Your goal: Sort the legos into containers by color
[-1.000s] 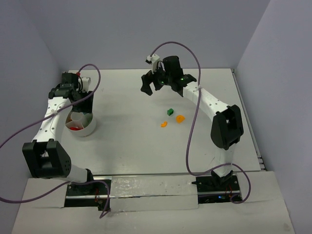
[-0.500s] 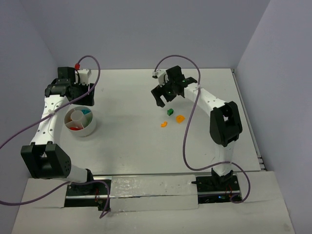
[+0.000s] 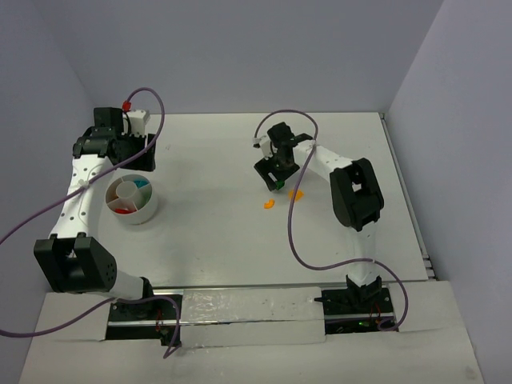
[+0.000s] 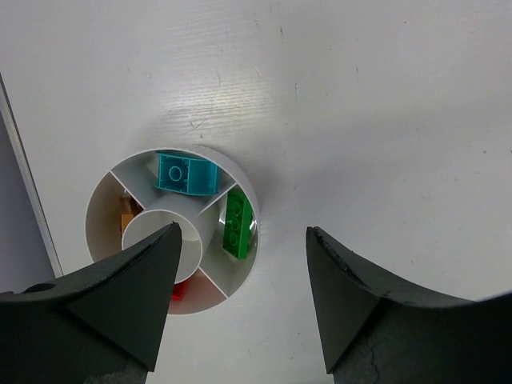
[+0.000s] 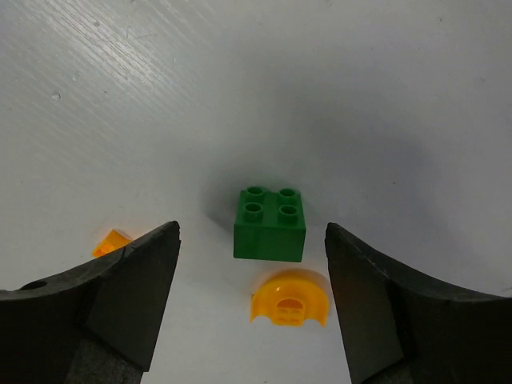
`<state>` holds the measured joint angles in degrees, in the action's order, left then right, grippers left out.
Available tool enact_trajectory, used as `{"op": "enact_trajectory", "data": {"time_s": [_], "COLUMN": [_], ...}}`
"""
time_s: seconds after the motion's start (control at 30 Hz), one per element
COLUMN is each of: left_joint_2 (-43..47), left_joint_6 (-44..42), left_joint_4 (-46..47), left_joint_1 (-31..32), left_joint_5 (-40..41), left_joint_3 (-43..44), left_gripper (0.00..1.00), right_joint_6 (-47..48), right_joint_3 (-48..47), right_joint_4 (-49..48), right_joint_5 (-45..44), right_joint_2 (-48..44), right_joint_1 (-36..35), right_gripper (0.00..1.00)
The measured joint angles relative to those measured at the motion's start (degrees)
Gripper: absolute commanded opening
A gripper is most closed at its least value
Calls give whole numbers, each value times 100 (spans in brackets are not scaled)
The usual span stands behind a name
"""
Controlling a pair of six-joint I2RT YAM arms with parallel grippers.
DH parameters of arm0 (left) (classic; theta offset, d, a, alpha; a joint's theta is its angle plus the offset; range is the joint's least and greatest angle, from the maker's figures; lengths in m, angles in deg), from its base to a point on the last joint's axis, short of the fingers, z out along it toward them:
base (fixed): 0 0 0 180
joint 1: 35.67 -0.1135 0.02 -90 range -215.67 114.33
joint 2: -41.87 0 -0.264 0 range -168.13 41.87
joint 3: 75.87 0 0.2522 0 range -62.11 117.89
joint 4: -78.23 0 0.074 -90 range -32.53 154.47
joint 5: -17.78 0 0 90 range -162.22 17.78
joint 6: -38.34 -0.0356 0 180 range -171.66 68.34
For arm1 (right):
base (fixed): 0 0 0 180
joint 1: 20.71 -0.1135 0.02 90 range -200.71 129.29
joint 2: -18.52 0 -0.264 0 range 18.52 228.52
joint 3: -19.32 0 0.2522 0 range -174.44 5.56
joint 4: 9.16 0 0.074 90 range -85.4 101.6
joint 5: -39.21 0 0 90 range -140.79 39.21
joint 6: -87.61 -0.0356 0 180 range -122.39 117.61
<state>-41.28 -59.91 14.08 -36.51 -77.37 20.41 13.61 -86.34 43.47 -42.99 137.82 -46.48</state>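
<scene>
The white divided bowl (image 3: pixel 142 214) stands at the left. In the left wrist view its rim (image 4: pixel 250 194) surrounds a cyan brick (image 4: pixel 186 174), a green brick (image 4: pixel 237 224), an orange piece (image 4: pixel 126 225) and a red piece (image 4: pixel 178 290), each in its own compartment. My left gripper (image 3: pixel 138 164) is open and empty above the bowl's far side (image 4: pixel 242 232). My right gripper (image 3: pixel 276 173) is open, low over a green square brick (image 5: pixel 270 225), with its fingers on either side of it and not touching. A curved orange piece (image 5: pixel 289 298) lies just in front of that brick.
A second small orange piece (image 5: pixel 112 242) lies by my right gripper's left finger and shows in the top view (image 3: pixel 269 203), left of the curved one (image 3: pixel 296 193). Walls enclose the table on the left, back and right.
My right gripper has come down and nearer, from high over the back of the table to the green brick. My left gripper has drawn back off the bowl, uncovering it.
</scene>
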Motion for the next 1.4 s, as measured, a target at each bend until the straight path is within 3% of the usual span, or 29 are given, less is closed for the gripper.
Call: {"op": "enact_trajectory", "data": {"time_s": [0.23,0.37,0.53,0.7,0.8,0.87,1.0,1.17,1.4], "left_joint_2": [0,0,0,0,0,0,90,796,2129], "left_joint_6": [4,6,36,90,173,225,364,732,563], "left_joint_4": [0,0,0,0,-7,-17,20,793,2507], "left_joint_1": [0,0,0,0,-12,-55,-219,-260,108], "left_joint_5": [0,0,-10,-101,-393,-800,-2014,-3324,-3899], "left_joint_3": [0,0,0,0,2,13,12,-503,-1586], "left_gripper": [73,73,73,76,79,79,79,77,75], "right_joint_6": [-39,-56,-16,48,121,145,-259,-2099,-6436], "right_joint_3": [-3,-102,-231,-291,-290,-284,-394,-870,-1098], "right_joint_4": [104,131,137,147,111,21,-428,-2117,-6063], "right_joint_5": [39,63,69,206,724,1340,2724,4253,5931], "right_joint_2": [23,126,342,352,314,197,-199,-358,136], "right_joint_1": [53,101,137,162,225,290,351,353,281], "right_gripper": [55,51,34,22,14,3,0,0,0]}}
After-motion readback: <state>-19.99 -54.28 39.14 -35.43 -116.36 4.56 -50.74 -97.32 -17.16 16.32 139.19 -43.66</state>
